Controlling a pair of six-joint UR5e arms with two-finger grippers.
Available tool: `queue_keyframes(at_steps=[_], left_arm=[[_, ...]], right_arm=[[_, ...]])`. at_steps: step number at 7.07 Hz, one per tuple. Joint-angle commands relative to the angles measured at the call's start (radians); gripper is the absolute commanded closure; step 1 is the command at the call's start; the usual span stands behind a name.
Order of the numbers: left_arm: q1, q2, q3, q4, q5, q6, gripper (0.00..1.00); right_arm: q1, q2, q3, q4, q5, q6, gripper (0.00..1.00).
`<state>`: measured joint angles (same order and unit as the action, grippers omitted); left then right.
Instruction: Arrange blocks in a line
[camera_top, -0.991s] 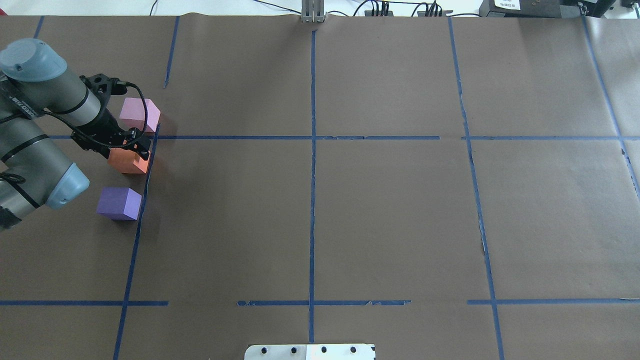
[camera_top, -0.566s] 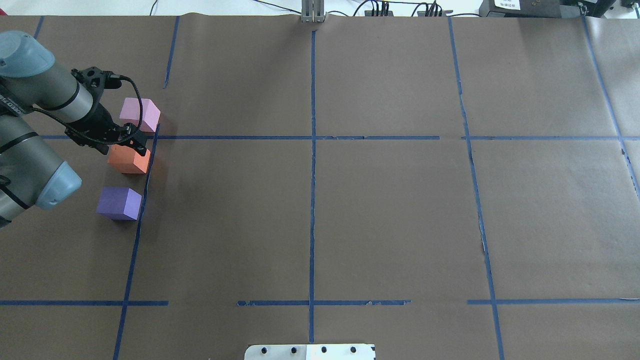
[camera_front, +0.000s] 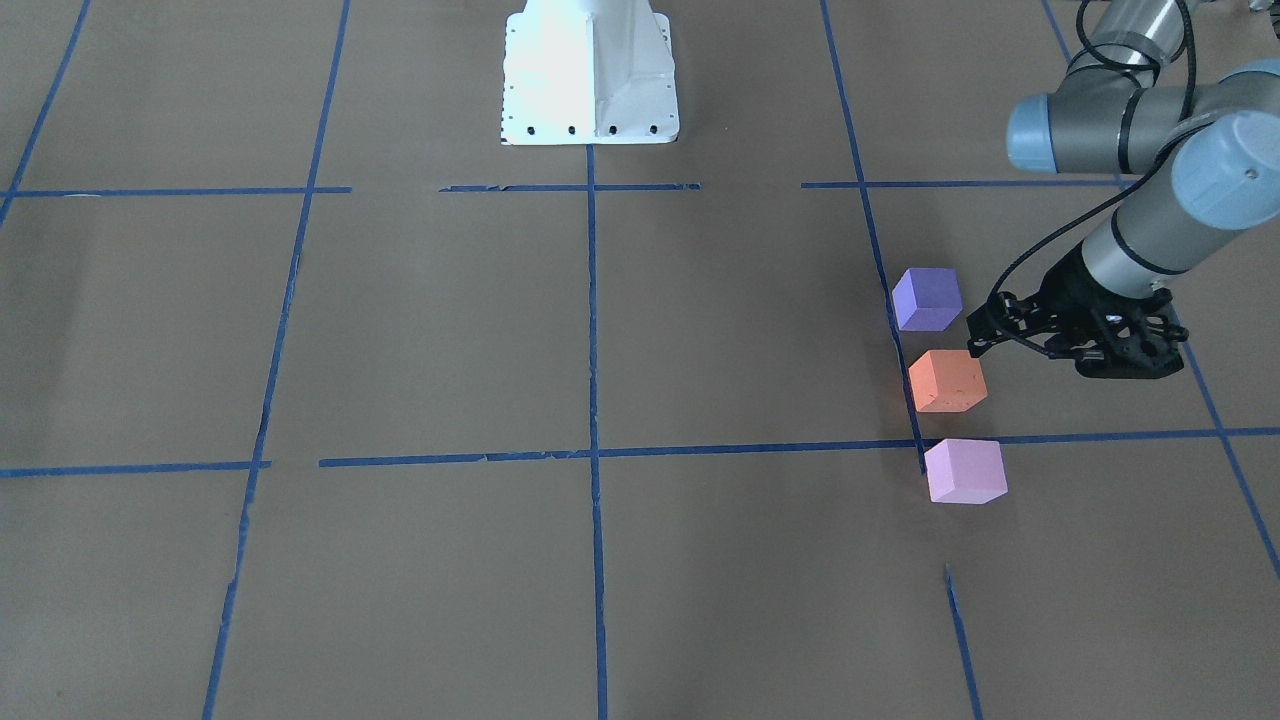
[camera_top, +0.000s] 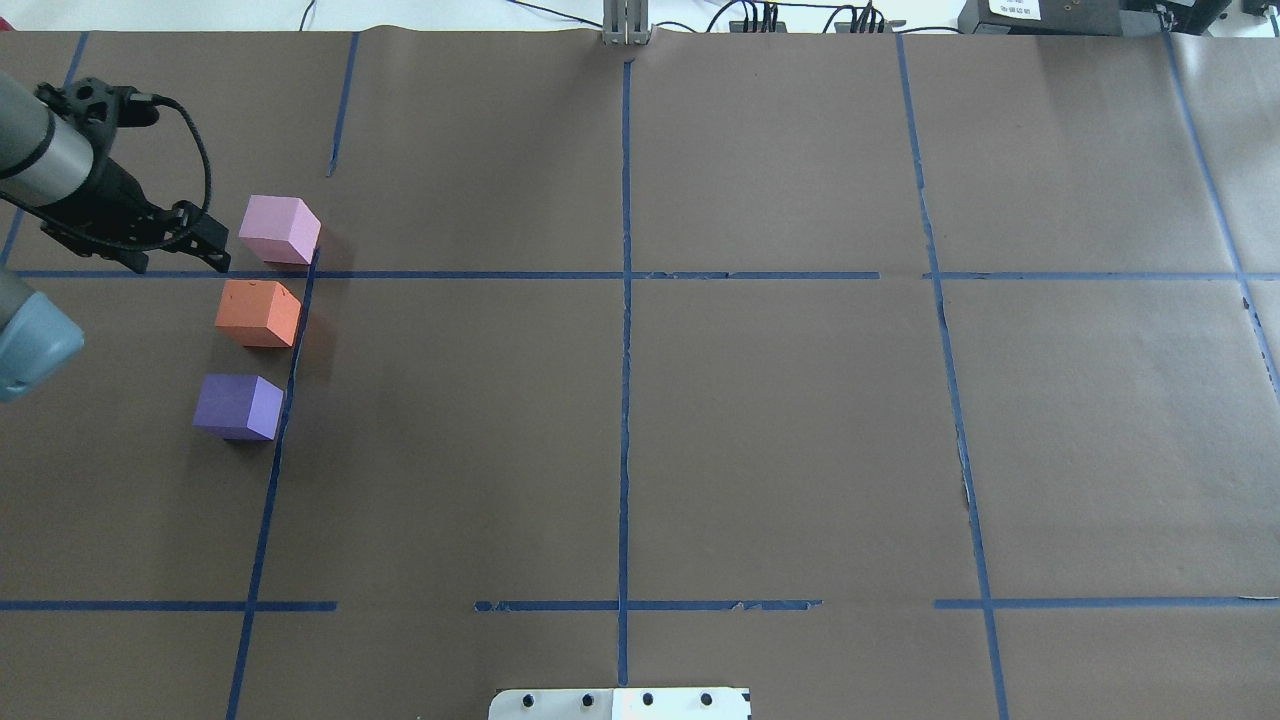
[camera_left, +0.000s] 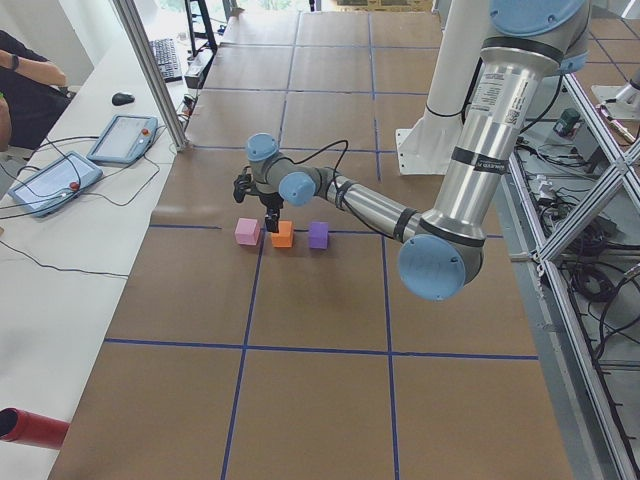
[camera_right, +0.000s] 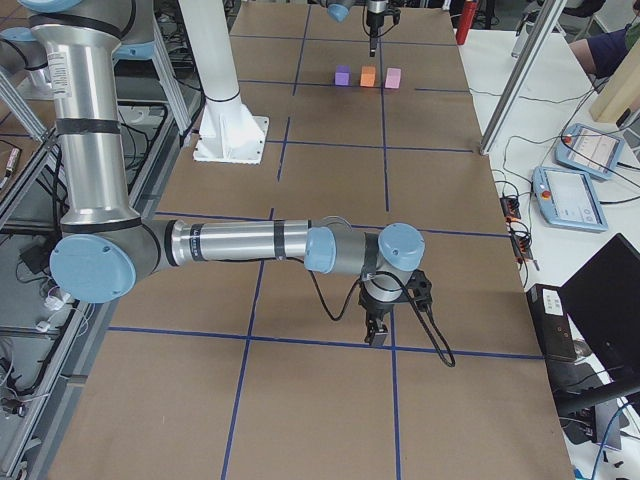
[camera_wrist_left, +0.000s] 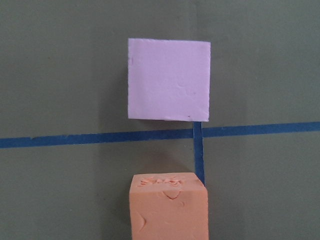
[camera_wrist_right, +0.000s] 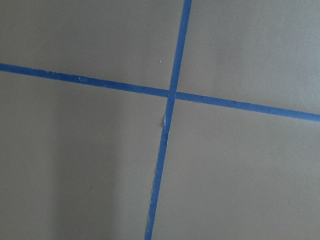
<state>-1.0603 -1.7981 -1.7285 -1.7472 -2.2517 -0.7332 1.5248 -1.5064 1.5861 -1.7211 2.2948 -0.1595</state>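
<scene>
Three foam cubes stand in a row along a blue tape line at the table's left: the pale pink block (camera_top: 281, 229), the orange block (camera_top: 258, 313) and the violet-purple block (camera_top: 238, 407). They stand apart with small gaps. In the front view they are the purple (camera_front: 927, 298), orange (camera_front: 947, 380) and pink (camera_front: 965, 470) cubes. My left gripper (camera_top: 208, 240) is open and empty, raised just left of the pink and orange blocks; it also shows in the front view (camera_front: 982, 332). My right gripper (camera_right: 378, 335) hangs over bare paper far away; I cannot tell whether it is open or shut.
Blue tape lines (camera_top: 625, 350) grid the brown paper. The robot's white base plate (camera_front: 590, 70) sits at the near edge's middle. A metal post (camera_top: 626, 22) and cables stand at the far edge. Tablets (camera_left: 120, 138) lie on the side bench.
My left gripper stood around the orange block, then pulled back to the left and away from it. The orange block stays on the table between the other two.
</scene>
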Motion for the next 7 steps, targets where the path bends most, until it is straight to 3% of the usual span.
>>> queue_keyframes(at_steps=[1,3,7], left_arm=[[-0.119,0.107,-0.045,0.002,-0.002,0.120,0.00],[-0.260,0.199,-0.020,-0.003,-0.017,0.416,0.00],[-0.467,0.255,0.139,-0.003,-0.126,0.693,0.00]], right_arm=[[0.000,0.000,0.000,0.000,0.000,0.000,0.00],[0.000,0.000,0.000,0.000,0.000,0.000,0.00],[0.000,0.000,0.000,0.000,0.000,0.000,0.00]])
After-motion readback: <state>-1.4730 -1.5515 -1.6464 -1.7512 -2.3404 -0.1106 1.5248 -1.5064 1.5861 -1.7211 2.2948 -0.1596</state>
